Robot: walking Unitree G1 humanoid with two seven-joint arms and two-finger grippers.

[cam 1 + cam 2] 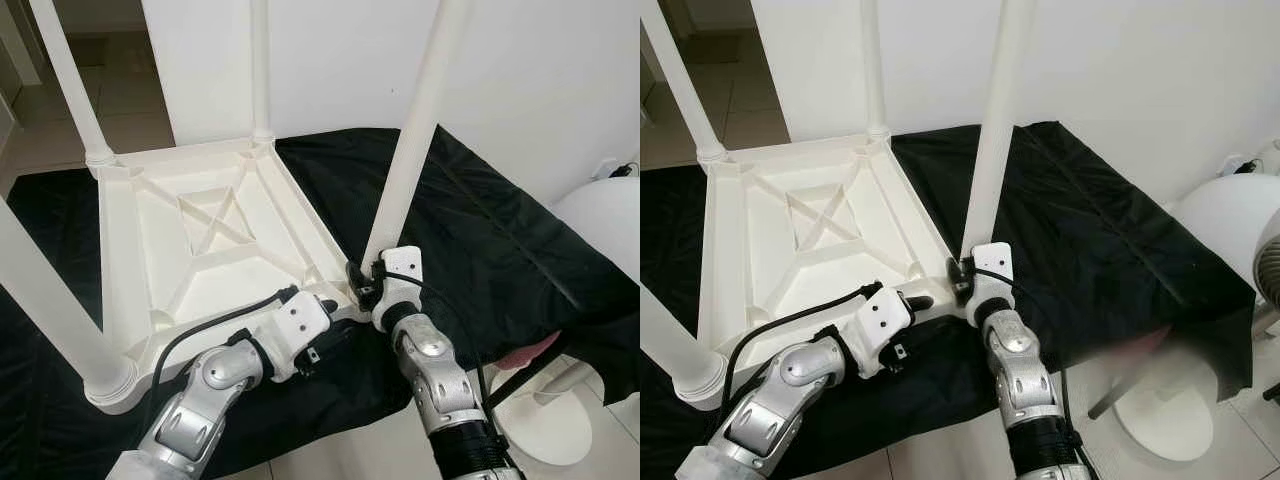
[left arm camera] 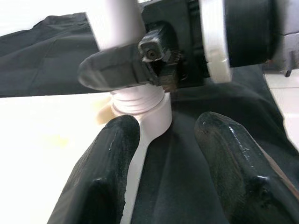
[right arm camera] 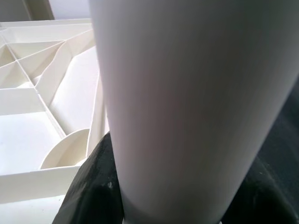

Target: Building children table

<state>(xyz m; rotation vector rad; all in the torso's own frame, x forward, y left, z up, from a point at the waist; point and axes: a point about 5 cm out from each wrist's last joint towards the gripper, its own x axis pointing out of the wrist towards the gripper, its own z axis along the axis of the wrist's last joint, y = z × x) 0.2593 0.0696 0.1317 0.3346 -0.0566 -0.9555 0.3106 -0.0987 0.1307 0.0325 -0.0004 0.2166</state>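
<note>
Four legs up | right tool (image 1: pixel 366 283) clamped on near-corner table leg (image 1: pixel 414 140) | left tool (image 2: pixel 170 154) apart beside socket | step: seating leg | next: twist tight, I'd say

A white tabletop (image 1: pixel 790 250) is lying upside down on a black cloth (image 1: pixel 1110 240), its legs pointing up. The right tool (image 1: pixel 962 280) is gripping the base of the near-right leg (image 1: pixel 992 130) at its corner socket. The left tool (image 1: pixel 925 305) is reaching in just beside that corner (fingers hard to make out). A white fan (image 1: pixel 1225 225) is standing at the right.
</note>
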